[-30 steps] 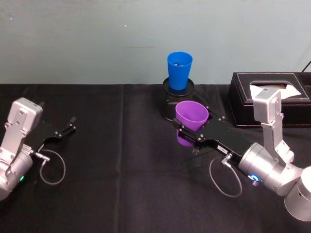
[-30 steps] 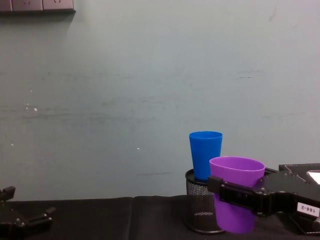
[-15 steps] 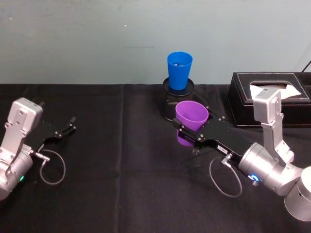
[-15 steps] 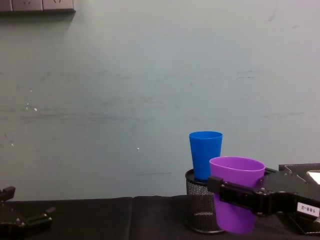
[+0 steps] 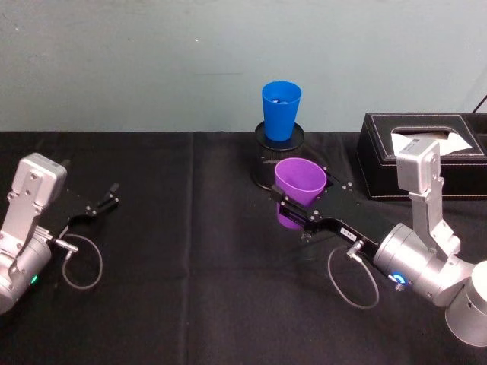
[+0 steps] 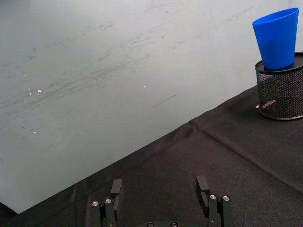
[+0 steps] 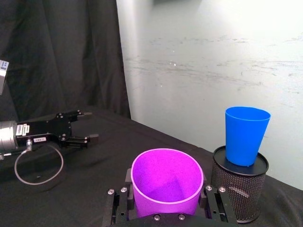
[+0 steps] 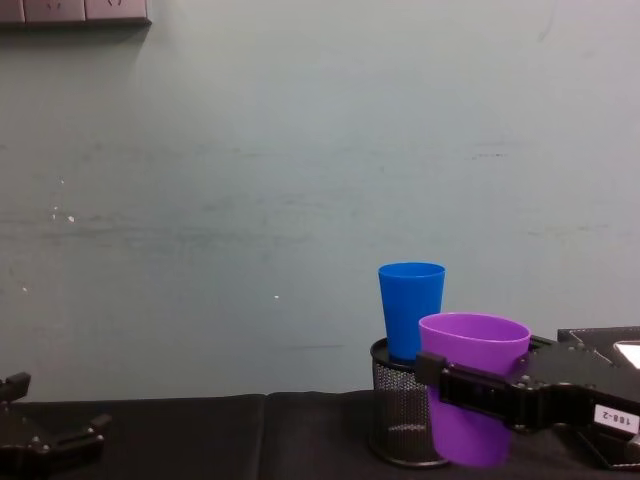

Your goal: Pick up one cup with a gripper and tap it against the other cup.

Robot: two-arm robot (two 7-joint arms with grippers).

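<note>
Your right gripper is clamped on the purple cup, one finger on each side just under the rim, and the cup stands upright with its mouth open to you. It sits on the near side of the black mesh holder, with the blue cup perched at the top of that holder, higher and farther back. The two cups are apart. In the right wrist view a thin gap shows between the purple cup and the mesh, though in the head view the purple rim overlaps the holder's lower edge.

Room to move is uneven. To your left lies a wide stretch of bare black cloth. To your right the black tissue box stands near the right arm's elbow. Behind the holder the table's far edge meets the wall almost at once.

Your left gripper rests low at the left side, well apart from both cups, fingers spread with nothing between them.

Some things you cannot settle – in the chest view the near finger bands across the purple cup's middle, and its base against the dark cloth is hard to read, so whether it is lifted clear is not certain. Whether the blue cup stands on the holder or a little down in it is also unclear
</note>
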